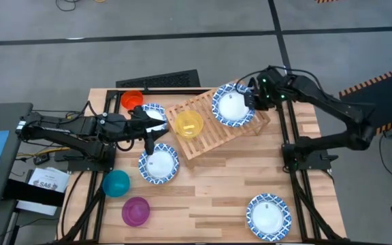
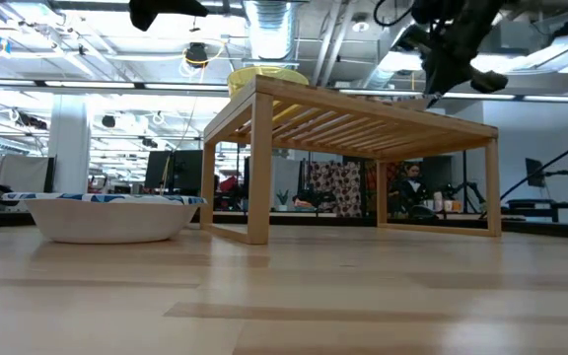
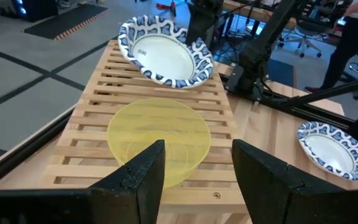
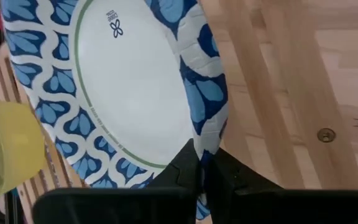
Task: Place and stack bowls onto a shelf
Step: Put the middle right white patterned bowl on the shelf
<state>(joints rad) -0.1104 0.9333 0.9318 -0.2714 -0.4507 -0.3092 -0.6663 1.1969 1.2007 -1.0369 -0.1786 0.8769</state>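
Over the shelf (image 1: 213,129), your right gripper (image 4: 205,167) pinches the patterned bowl (image 1: 233,106) by its rim; releasing tilted, it could slide off. The left gripper (image 3: 194,171) hovers open near the yellow bowl (image 1: 188,124).

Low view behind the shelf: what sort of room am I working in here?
Probably a robotics lab or workshop. Past the shelf there are exposed ceiling ducts, desks with monitors and a seated person; the left wrist view shows office chairs.
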